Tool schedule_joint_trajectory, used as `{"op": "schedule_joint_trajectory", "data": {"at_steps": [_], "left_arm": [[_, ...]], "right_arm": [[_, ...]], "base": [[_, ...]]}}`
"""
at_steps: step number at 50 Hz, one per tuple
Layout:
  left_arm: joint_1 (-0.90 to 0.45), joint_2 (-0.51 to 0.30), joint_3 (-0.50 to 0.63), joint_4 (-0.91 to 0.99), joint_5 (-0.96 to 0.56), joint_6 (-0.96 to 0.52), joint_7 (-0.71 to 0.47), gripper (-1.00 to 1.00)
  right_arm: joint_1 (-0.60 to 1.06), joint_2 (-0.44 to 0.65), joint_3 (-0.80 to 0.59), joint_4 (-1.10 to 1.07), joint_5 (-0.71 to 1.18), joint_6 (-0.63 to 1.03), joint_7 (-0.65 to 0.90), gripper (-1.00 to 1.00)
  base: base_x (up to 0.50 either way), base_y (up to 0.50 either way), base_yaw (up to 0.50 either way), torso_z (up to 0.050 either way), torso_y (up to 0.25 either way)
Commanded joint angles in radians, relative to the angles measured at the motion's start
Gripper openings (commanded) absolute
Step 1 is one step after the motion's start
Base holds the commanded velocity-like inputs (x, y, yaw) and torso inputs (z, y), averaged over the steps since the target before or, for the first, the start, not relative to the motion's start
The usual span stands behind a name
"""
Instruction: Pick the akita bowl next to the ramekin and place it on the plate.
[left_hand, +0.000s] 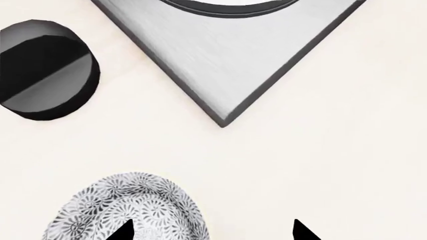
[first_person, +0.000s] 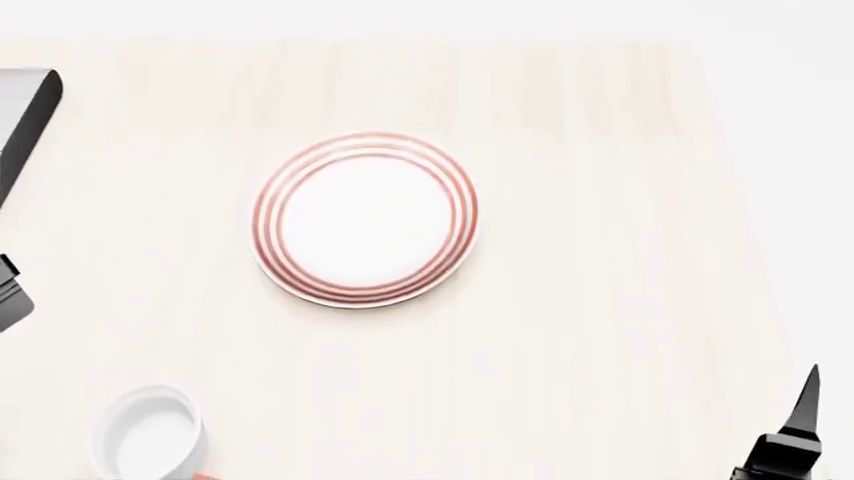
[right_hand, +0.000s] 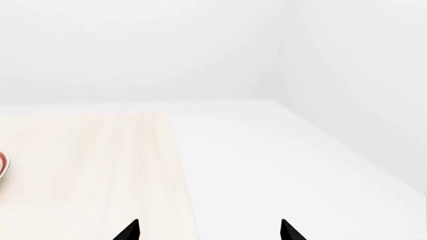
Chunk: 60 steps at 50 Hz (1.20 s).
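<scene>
1. Head camera: I look steeply down on the table (first_person: 601, 300), the plate (first_person: 364, 220) mid-view.
2. Left wrist camera: close above the tabletop, facing down past my fingertips (left_hand: 123, 231).
3. Right wrist camera: low, facing outward over the table's edge; shares the plate's rim (right_hand: 2, 165) with head view.

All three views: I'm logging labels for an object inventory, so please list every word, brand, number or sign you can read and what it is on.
None: no readable text in any view.
The plate has only red rings.
The akita bowl has only a grey-and-white floral speckle.
The ramekin is plain white.
The black knob and the metal panel carry no markings.
The table is bare wood grain.
</scene>
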<state>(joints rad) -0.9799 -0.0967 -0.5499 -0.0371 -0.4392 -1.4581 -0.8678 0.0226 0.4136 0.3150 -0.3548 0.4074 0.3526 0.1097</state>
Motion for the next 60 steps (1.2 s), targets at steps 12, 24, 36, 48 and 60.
{"op": "schedule_joint_trajectory", "data": {"at_steps": [12, 24, 36, 48, 60], "left_arm": [[0.000, 0.000, -0.011, -0.002, -0.017, 0.002, -0.022, 1.00], [0.006, -0.006, -0.007, 0.002, -0.026, 0.010, -0.030, 1.00], [0.004, -0.004, -0.017, -0.001, -0.035, 0.008, -0.044, 1.00], [0.006, -0.008, -0.014, -0.008, -0.045, 0.017, -0.046, 1.00], [0.010, -0.010, -0.009, -0.002, -0.058, 0.019, -0.048, 1.00]], "right_arm": [[-0.001, 0.001, -0.004, 0.004, 0.001, -0.006, 0.004, 1.00], [-0.003, 0.003, -0.004, 0.001, 0.003, -0.005, 0.006, 1.00], [-0.002, 0.005, -0.006, 0.003, 0.005, -0.006, 0.008, 1.00], [-0.001, 0.007, -0.008, 0.003, 0.007, -0.006, 0.010, 1.00], [-0.001, 0.007, -0.010, 0.012, 0.006, -0.014, 0.009, 1.00]], "base": [[0.00, 0.00, 0.00, 0.000, -0.108], [0.00, 0.00, 0.00, 0.000, -0.012], [0.00, 0.00, 0.00, 0.000, -0.091], [0.00, 0.00, 0.00, 0.000, 0.000], [0.00, 0.00, 0.00, 0.000, -0.022]]}}
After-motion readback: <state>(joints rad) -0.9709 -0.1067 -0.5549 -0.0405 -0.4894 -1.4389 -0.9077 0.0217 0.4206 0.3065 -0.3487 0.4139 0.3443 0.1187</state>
